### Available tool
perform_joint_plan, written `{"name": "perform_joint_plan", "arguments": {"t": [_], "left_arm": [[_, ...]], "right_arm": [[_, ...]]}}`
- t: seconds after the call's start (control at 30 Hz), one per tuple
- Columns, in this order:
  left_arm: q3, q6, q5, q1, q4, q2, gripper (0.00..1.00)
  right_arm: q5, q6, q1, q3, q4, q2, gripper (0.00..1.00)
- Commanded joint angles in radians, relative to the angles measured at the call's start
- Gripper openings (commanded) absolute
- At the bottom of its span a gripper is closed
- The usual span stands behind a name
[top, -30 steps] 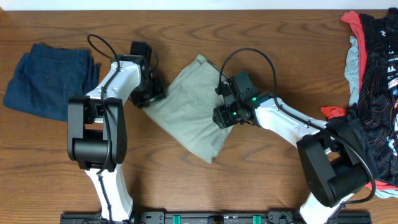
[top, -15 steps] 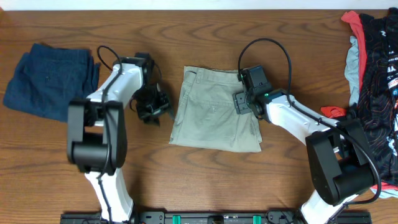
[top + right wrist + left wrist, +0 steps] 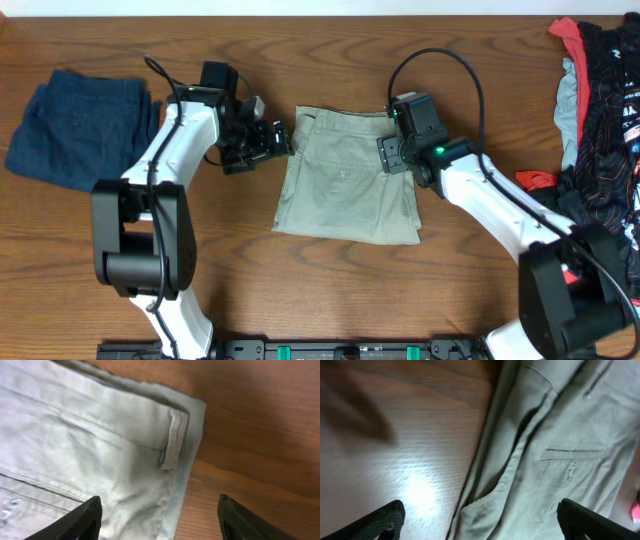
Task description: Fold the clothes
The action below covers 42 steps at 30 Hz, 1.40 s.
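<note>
Cropped edges, covered parts
The pile at 3 o'clock runs off the overhead view's edge, and its lower part lies under the right arm. Both wrist views crop the shorts and show only the fingertips. A red speck at 4 o'clock is too small to tell.

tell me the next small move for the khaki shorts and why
Probably lower the left hand onto the left edge of the flat khaki-beige cotton shorts and close on it. That hand and the right hand are open and empty, and that edge lies just below the left one.
</note>
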<state>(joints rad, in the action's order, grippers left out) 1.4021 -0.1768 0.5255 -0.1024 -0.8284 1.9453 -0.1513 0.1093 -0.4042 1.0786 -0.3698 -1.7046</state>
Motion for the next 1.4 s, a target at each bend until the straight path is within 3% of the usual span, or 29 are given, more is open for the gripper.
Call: {"name": "perform_joint_plan", "arguments": {"t": [0.0, 0.4, 0.47, 0.6, 0.73, 0.77, 1.13, 1.37], "left_arm": [[0.0, 0.095, 0.078, -0.001, 0.008, 0.054, 0.99], [-0.008, 0.166, 0.263, -0.085, 0.003, 0.195, 0.99], [-0.012, 0.167, 0.263, -0.115, 0.003, 0.209, 0.96], [-0.015, 0.184, 0.22, -0.158, 0.005, 0.221, 0.65], [-0.014, 0.183, 0.152, -0.164, 0.011, 0.22, 0.11], [-0.014, 0.179, 0.132, -0.161, 0.012, 0.22, 0.06], [0.106, 0.135, -0.113, -0.005, -0.071, 0.102, 0.06], [0.224, 0.143, -0.431, 0.121, -0.128, -0.031, 0.06]], "right_arm": [[-0.01, -0.013, 0.0, 0.02, -0.009, 0.047, 0.73], [-0.009, -0.011, 0.04, 0.02, -0.087, 0.1, 0.71], [-0.009, -0.01, 0.047, 0.02, -0.1, 0.102, 0.7], [-0.01, -0.01, 0.057, 0.02, -0.117, 0.102, 0.68], [-0.01, -0.01, 0.072, 0.02, -0.125, 0.104, 0.66], [-0.01, -0.01, 0.077, 0.02, -0.125, 0.104, 0.66], [-0.01, -0.011, 0.187, 0.02, -0.113, 0.128, 0.68], [-0.009, -0.014, 0.3, 0.02, -0.067, 0.148, 0.69]]}}
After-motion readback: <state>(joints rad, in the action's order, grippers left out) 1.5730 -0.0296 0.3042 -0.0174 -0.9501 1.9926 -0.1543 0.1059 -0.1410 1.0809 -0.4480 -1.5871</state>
